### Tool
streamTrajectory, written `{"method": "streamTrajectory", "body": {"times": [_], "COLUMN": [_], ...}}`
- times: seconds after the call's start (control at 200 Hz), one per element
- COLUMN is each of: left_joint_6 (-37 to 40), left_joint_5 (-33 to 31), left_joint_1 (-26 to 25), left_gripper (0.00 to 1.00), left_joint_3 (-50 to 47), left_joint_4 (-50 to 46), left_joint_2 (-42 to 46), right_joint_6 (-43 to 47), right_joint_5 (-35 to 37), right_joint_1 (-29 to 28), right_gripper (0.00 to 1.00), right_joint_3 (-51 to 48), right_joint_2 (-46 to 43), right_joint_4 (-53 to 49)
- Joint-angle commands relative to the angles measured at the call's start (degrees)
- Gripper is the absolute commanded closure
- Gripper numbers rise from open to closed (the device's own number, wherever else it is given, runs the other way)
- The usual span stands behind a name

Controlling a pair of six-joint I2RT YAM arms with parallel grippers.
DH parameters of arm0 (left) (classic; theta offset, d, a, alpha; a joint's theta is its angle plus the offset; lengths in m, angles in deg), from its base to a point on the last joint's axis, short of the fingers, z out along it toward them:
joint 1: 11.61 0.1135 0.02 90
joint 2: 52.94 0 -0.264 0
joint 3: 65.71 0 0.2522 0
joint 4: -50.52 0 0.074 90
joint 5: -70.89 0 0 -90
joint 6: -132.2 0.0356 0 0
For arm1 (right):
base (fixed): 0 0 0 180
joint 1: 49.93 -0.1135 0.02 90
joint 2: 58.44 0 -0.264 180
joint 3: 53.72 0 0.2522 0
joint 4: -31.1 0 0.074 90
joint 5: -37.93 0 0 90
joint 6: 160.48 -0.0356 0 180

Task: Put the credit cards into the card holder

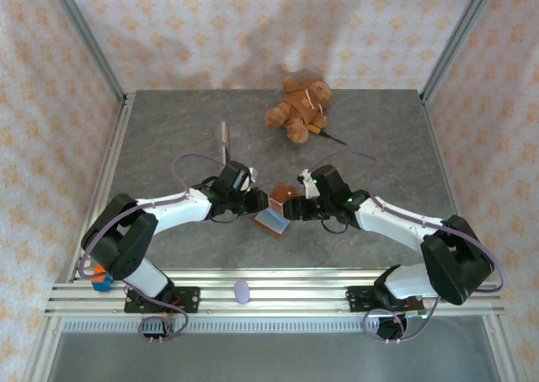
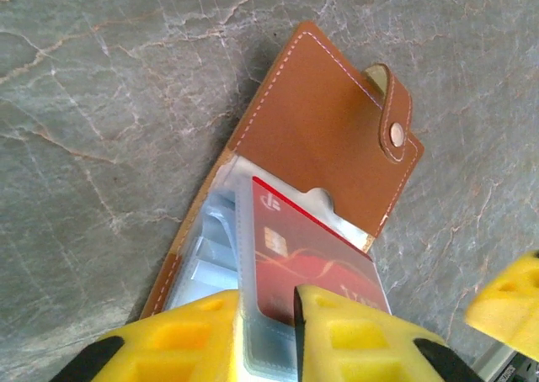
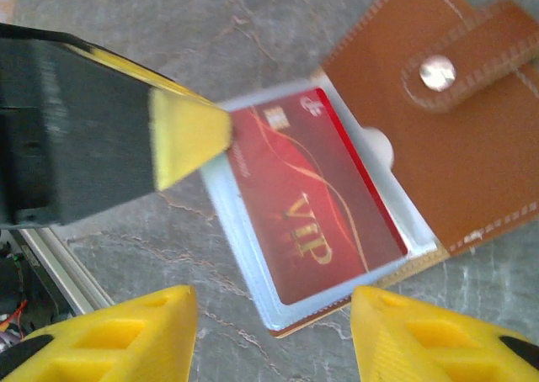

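Card holder (image 2: pixel 320 121): brown stitched leather, snap strap, flap open, clear sleeves (image 2: pixel 206 252), red VIP credit card (image 3: pixel 312 205) sleeved. Lies mid-table (image 1: pixel 379 146) between both arms. Left gripper (image 2: pixel 268 308) clamped on its sleeves; right gripper (image 3: pixel 271 316) jaws apart.

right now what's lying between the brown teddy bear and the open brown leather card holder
Nothing lies there. In the top view the stretch from the brown teddy bear down to the open brown leather card holder is bare grey marbled tabletop.
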Motion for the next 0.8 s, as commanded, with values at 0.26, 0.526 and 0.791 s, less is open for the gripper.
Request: {"method": "streamTrajectory", "body": {"times": [0.26,0.526,0.791], "left_joint_6": [2.86,3.31,2.75], "left_joint_5": [0.84,2.68,4.47], "left_joint_1": [1.43,1.99,2.29], "left_gripper": [0.8,0.8,0.8], "left_joint_3": [1.09,2.09,2.9], "left_joint_4": [0.67,1.39,2.6], "left_joint_2": [-1.14,-2.99,-3.51], "right_joint_6": [7.96,5.2,4.5], "right_joint_5": [-0.99,-3.04,-3.55], "right_joint_1": [0.96,0.2,-0.85], "right_gripper": [0.49,0.42,0.39], "right_joint_3": [8.21,7.87,8.0], "right_joint_2": [8.27,14.88,17.83], "right_joint_4": [-7.89,-4.4,-2.75]}}
